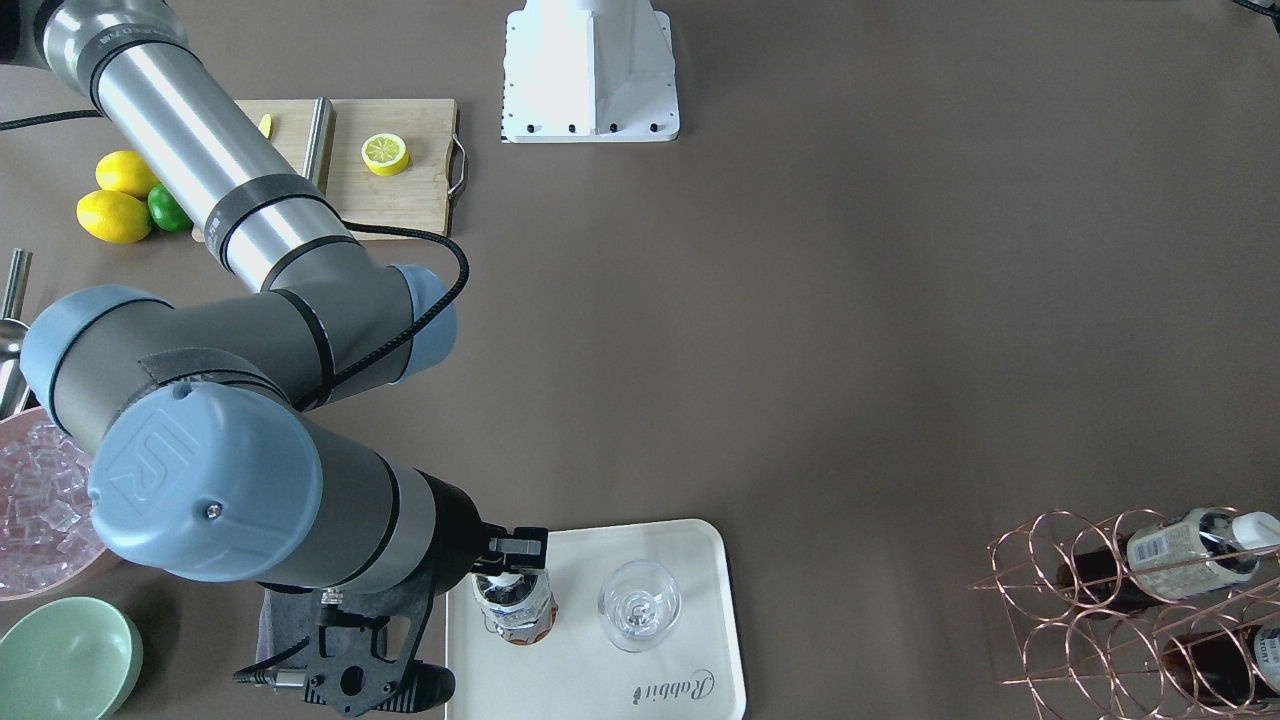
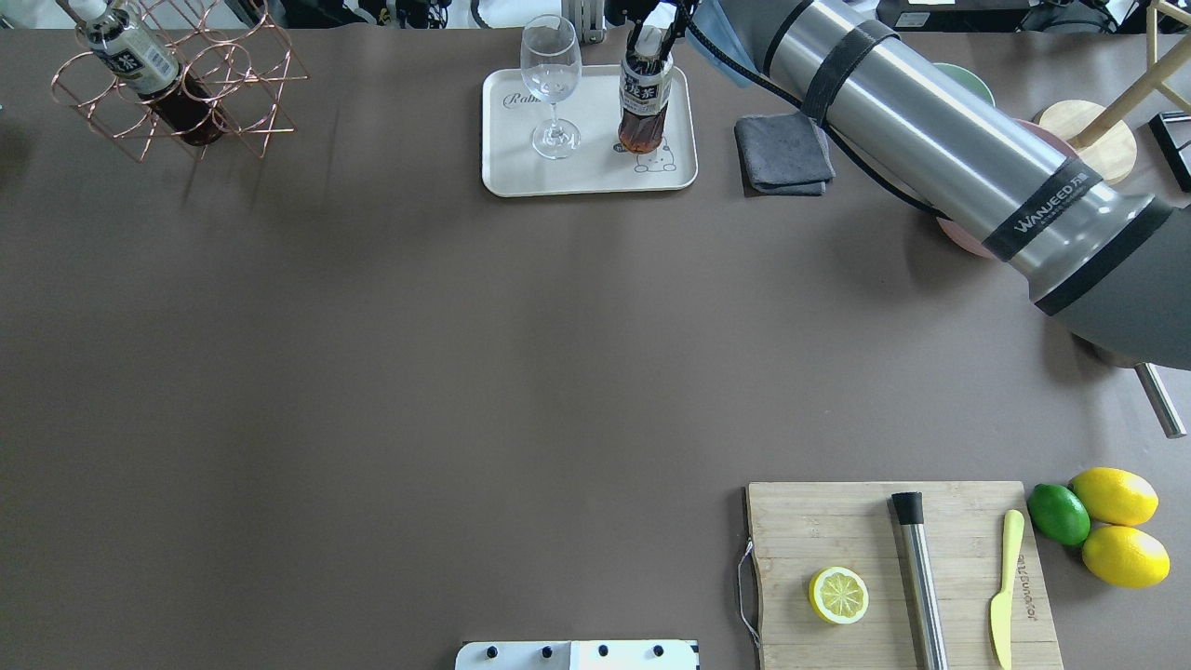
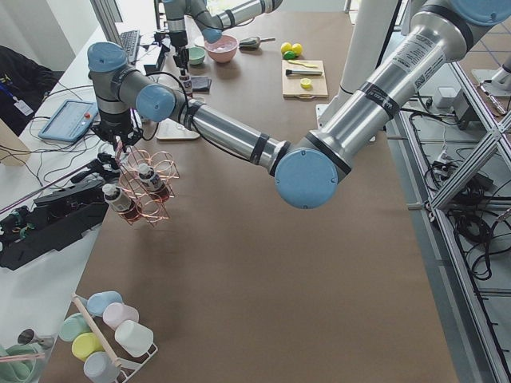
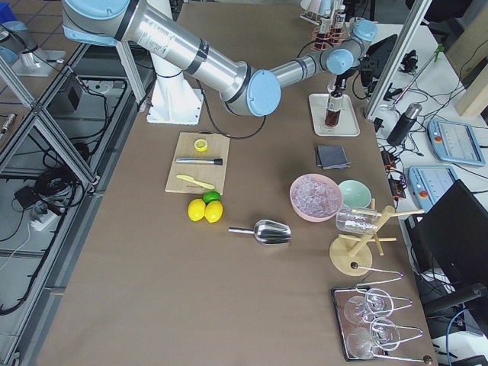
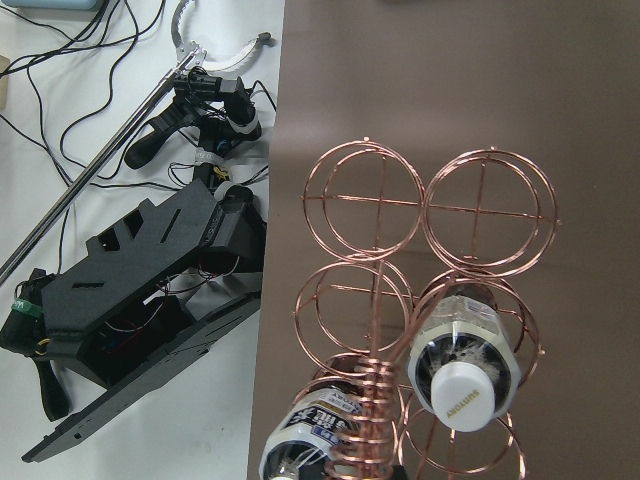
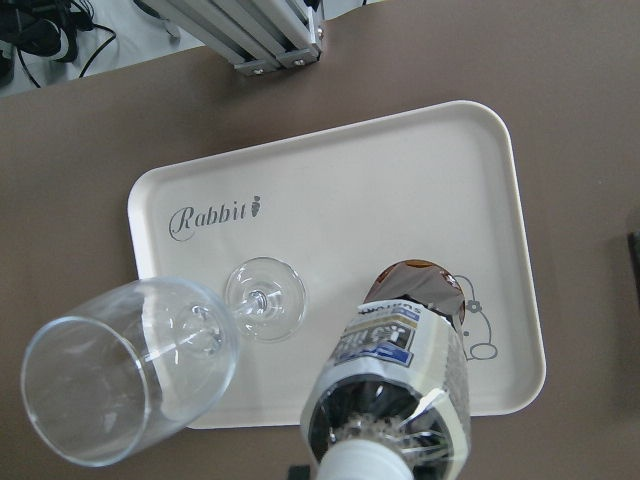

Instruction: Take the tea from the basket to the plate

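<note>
One tea bottle point(image 1: 515, 605) stands upright on the cream plate point(image 1: 570, 680), next to a clear wine glass point(image 1: 638, 603). My right gripper point(image 1: 510, 562) is shut on this bottle's neck and white cap, also seen from overhead point(image 2: 651, 39). The right wrist view shows the bottle point(image 6: 400, 370) over the cartoon animal on the plate point(image 6: 380, 200). The copper wire basket point(image 5: 380, 290) holds two more tea bottles point(image 5: 465, 370) point(image 5: 315, 445). My left gripper point(image 3: 120, 150) is shut on the basket's handle, holding it up off the table.
A grey cloth point(image 2: 783, 154) lies just right of the plate. A pink bowl of ice point(image 1: 40, 500) and a mint bowl point(image 1: 65, 655) stand beyond it. A cutting board point(image 2: 893, 568) with a lemon half, bar tool and knife sits near the robot, beside lemons point(image 2: 1117, 498).
</note>
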